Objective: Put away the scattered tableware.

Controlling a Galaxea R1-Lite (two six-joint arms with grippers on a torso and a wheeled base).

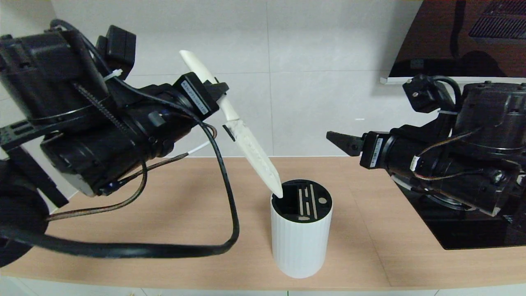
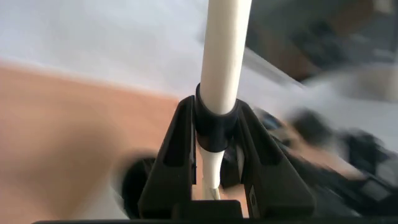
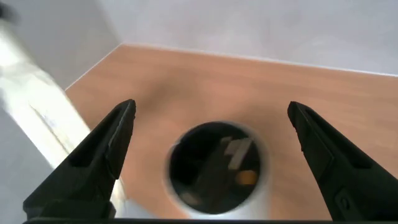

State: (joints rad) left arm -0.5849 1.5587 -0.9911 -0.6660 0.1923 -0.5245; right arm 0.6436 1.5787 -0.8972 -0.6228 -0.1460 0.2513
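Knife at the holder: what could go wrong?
1. The knife is tilted, tip at the edge of the holder's wide slot; pushed down so, it may catch the rim and tip the holder.
2. The right gripper hangs open, apart from the holder, so nothing steadies it.
3. The left gripper clamps only the handle; the knife could pivot.

Bright, even light fills the head view; the white holder (image 1: 301, 242) throws only a faint shadow on the surface (image 1: 185, 213). The dark hood panel (image 1: 452, 41) shows glossy reflections. Both wrist views are smeared; the holder and the knife (image 3: 37, 118) look soft there.
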